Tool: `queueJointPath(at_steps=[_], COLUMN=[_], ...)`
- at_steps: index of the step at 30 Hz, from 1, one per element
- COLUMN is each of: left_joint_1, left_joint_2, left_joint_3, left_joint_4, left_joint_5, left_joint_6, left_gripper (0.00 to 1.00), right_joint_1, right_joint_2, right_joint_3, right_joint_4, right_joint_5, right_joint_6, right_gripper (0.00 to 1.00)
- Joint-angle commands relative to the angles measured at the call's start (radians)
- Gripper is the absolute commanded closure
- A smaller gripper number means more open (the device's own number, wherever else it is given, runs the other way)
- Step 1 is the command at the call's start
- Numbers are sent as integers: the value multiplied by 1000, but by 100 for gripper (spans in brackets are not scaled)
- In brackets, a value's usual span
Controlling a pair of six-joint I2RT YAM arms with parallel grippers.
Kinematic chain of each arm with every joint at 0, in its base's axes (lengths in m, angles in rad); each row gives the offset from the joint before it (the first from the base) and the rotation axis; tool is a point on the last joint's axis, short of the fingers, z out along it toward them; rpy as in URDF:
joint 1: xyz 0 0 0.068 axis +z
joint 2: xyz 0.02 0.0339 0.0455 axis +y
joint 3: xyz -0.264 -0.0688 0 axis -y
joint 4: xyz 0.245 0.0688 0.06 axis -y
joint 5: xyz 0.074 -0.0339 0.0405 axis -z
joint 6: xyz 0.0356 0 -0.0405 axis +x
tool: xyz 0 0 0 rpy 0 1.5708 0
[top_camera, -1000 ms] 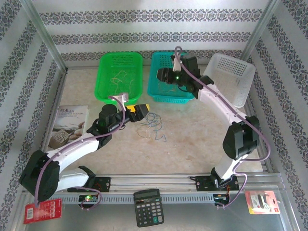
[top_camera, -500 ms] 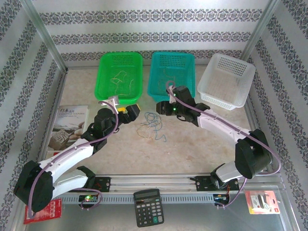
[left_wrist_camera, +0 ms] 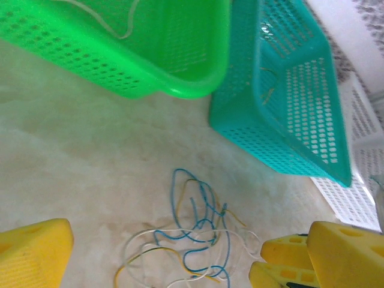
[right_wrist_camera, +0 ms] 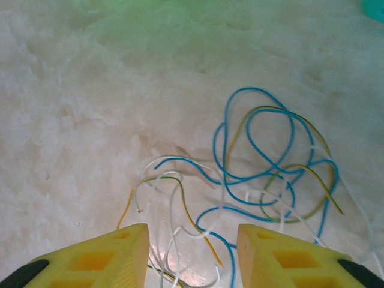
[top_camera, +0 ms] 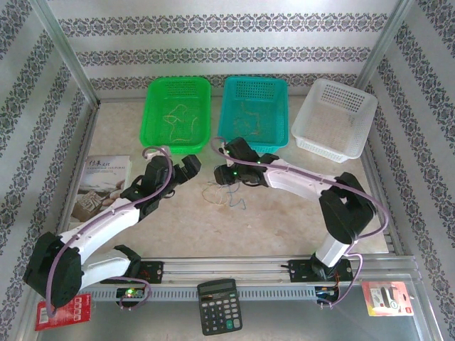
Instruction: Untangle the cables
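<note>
In the top view, the cables [top_camera: 222, 190] lie in a loose tangle on the table [top_camera: 284, 220], a little in front of the green basket [top_camera: 178, 145] and the teal basket [top_camera: 274, 145]. The left gripper [top_camera: 192, 165] is just to the left of the tangle, and the right gripper [top_camera: 222, 175] is over its far edge

In the left wrist view, the left gripper [left_wrist_camera: 186, 240] has its jaws wide apart and holds nothing. The blue, yellow and white strands lie on the table between its fingers [left_wrist_camera: 33, 255]

In the right wrist view, the right gripper [right_wrist_camera: 192, 240] has its jaws apart. Some white and yellow strands lie between its two fingers [right_wrist_camera: 114, 255], not pinched, and the blue loops are just ahead of them
</note>
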Motion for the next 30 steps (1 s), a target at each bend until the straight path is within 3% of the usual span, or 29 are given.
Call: queueJointPath(at_steps=[1,7,16,30], left_joint_1=[25,69,107,115], left_joint_2=[-58,-132,-180,-180], left_joint_3=[-8,-44,-68,-72], left_joint_4=[-115,-172,-193,-156], left_joint_5=[-87,-134,-131,-103], left_joint_6=[-114,-190,-200,-194], left_gripper=[0,0,0,0], right_joint_1=[16,45,85,94], right_joint_2=[63,199,366,470], right_joint_3=[81,211,398,480], right_joint_4=[-55,-100,-222,-316], right_joint_5=[20,-1,56,157], right_joint_6=[-48,-60,-89,-93], right_gripper=[59,61,63,64])
